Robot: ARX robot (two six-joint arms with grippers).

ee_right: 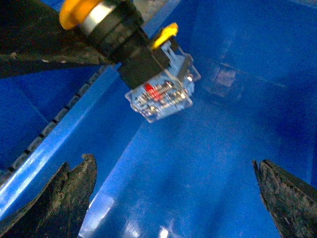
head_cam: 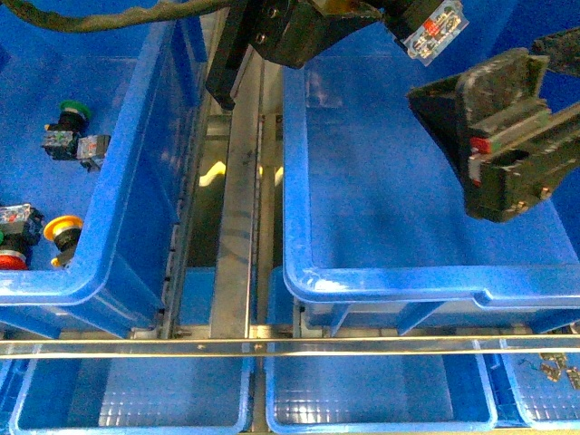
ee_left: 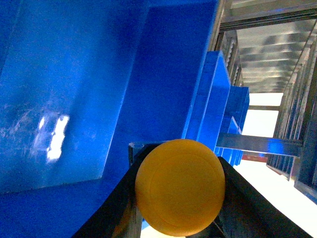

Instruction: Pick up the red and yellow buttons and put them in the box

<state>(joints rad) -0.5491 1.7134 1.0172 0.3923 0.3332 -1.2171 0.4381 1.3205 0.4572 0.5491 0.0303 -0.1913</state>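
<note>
Held yellow button [ee_left: 179, 186]: nearest the left wrist camera, its round orange-yellow cap fills the gap between the two dark fingers [ee_left: 116, 208]; from the right wrist, its black neck and clear contact block [ee_right: 158, 94] jut out below the cap.
Left end effector [ee_left: 179, 157]: pressed onto the yellow cap from both sides and pinching it, with the block pointing away from the wrist.
Box [head_cam: 390, 276]: directly beneath the left end effector; it is a large, deep blue crate with a thick rim and a stepped tab on its near edge, and only smooth blue floor shows.
Right end effector [ee_right: 173, 162]: just beside the left one, on the robot's right and a little nearer the body, above the same crate; its worn black fingers [ee_right: 69, 198] are spread wide with nothing between them.
Metal rail [head_cam: 237, 227]: to the left of the left end effector, between the crate and the next bin.
Left bin [head_cam: 113, 217]: beyond that rail, well apart from both end effectors.
Loose yellow button [head_cam: 62, 231]: lying in the left bin near its front wall.
Red button [head_cam: 9, 261]: just beside the loose yellow one, partly cut off by the frame edge.
Green button [head_cam: 72, 111]: farther back in the left bin, next to a black-and-grey switch block [head_cam: 80, 145].
Lower bins [head_cam: 136, 399]: on the level below, nearer the robot's body.
</note>
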